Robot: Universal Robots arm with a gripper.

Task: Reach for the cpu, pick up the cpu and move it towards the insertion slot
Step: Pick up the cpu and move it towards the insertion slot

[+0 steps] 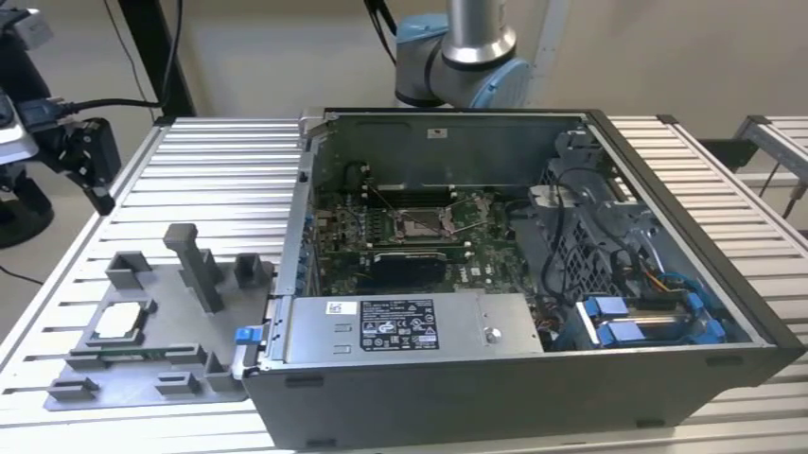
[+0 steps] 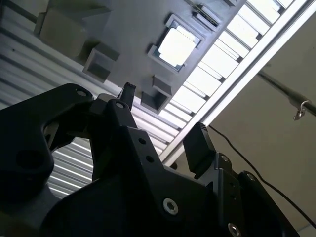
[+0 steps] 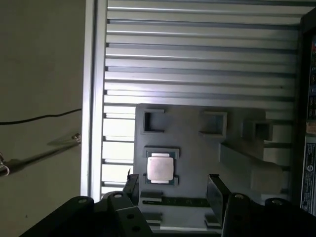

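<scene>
Item: cpu (image 1: 116, 322), which lay in a pocket of the grey fixture plate (image 1: 151, 383), lower left of the exterior view, on the slatted counter (image 1: 215, 161). Gripper (image 3: 173, 183): wide open, empty, hovering apart from the chip. Insertion slot (image 1: 421, 222): frame centre, inside the open case (image 1: 505, 397). The reach was judged to need fingers (image 3: 216, 190) square to the chip's edges, clear of the pocket walls

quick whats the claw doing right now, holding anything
The claw: open, holding nothing. The cpu lies in its seat on the grey fixture plate, not gripped.
</scene>
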